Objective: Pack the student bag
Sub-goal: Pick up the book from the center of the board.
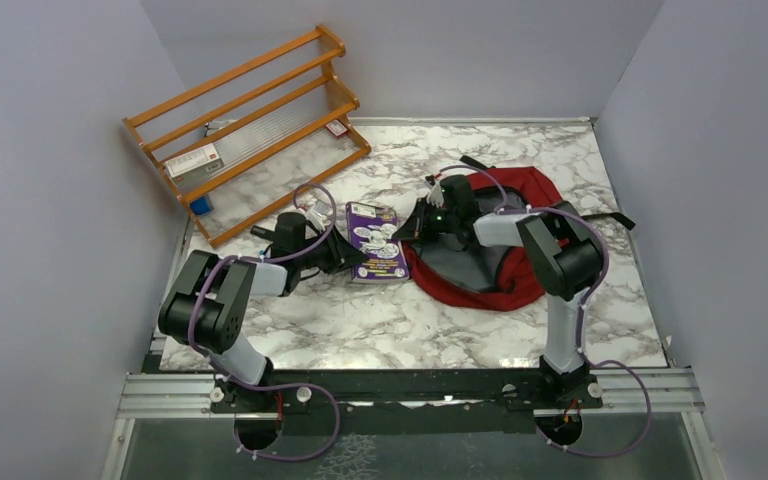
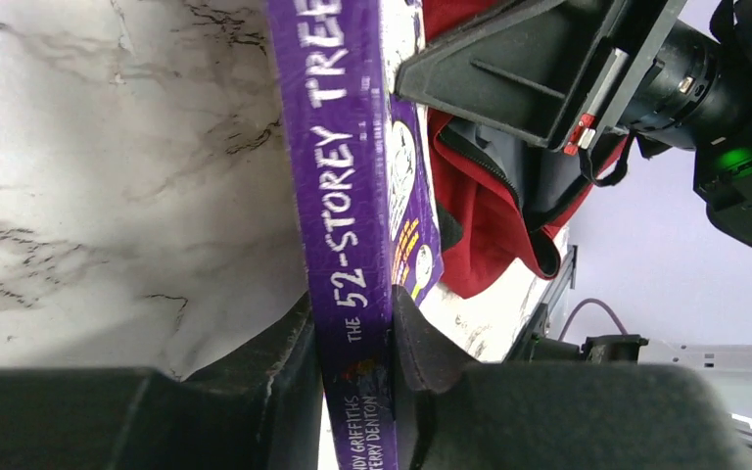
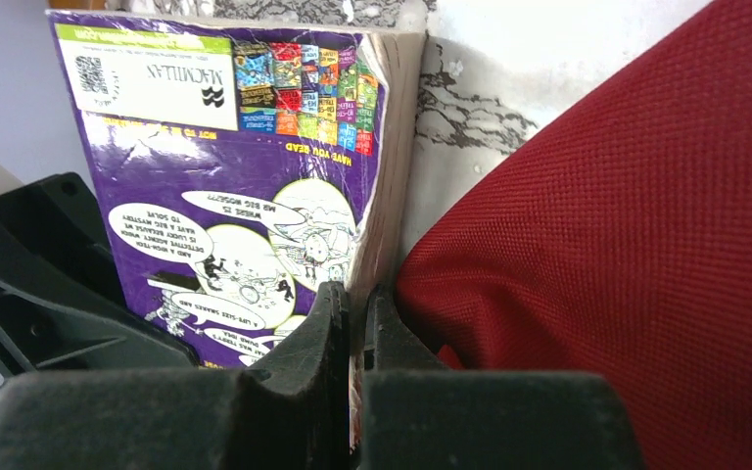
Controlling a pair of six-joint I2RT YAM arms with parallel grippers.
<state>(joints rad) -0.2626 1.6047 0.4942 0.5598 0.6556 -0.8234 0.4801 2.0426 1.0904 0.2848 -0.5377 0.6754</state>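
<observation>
The student bag lies slumped on the marble table, right of centre in the overhead view. It is dark red woven fabric with black straps trailing off its upper and right edges, and its mouth gapes toward the left so the grey lining shows. In the right wrist view the student bag fills the right half of the frame as a coarse red bulge. The left wrist view catches only a red fold of it edged with black zipper trim. From overhead the right arm crosses the bag's upper left part, so the opening's far rim is hidden there. Just left of the bag lies a purple paperback, back cover up (the spine reads "52-Storey Tree", cut off by the frame's top edge). The left gripper pinches the lower end of that spine, a finger pressed to each side. The right gripper sits between paperback and bag with its fingers pressed together. A thin sliver shows in the slit, too small to identify. A wooden rack stands tilted at the upper left, with a few small boxes on it that are hard to read.
</observation>
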